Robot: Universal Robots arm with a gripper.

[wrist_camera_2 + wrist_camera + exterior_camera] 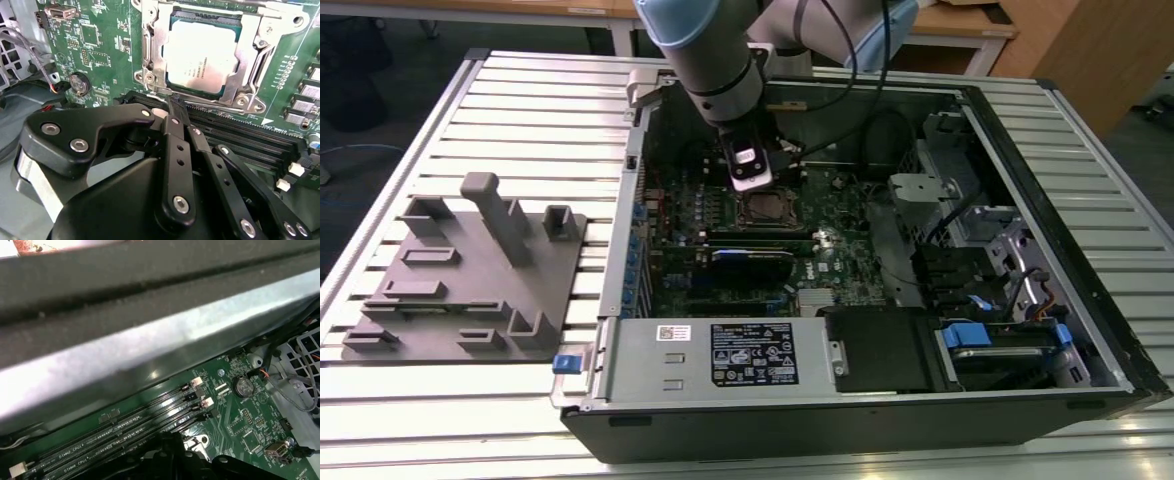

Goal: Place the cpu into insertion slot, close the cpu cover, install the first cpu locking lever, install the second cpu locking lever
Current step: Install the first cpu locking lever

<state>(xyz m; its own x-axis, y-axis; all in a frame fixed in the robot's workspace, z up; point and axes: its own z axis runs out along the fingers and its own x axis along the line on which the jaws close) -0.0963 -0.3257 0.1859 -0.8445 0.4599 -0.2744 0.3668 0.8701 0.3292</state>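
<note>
Second wrist view: black linked-finger gripper (172, 106) is seen nearest, jaws drawn together with no gap at the tips. The tips are set against a thin silver wire lever (220, 104) running along the nearest edge of the small square black insertion slot (205, 16). Long black memory slots (245, 137) lie under the gripper, just beside that slot. The thin silver-grey metal cpu cover (151, 55) is folded flat over the slot. The silvery square cpu (202, 50) is seated inside, framed by the cover's window. Exterior view: the gripper (750, 178) is held just above the slot.
</note>
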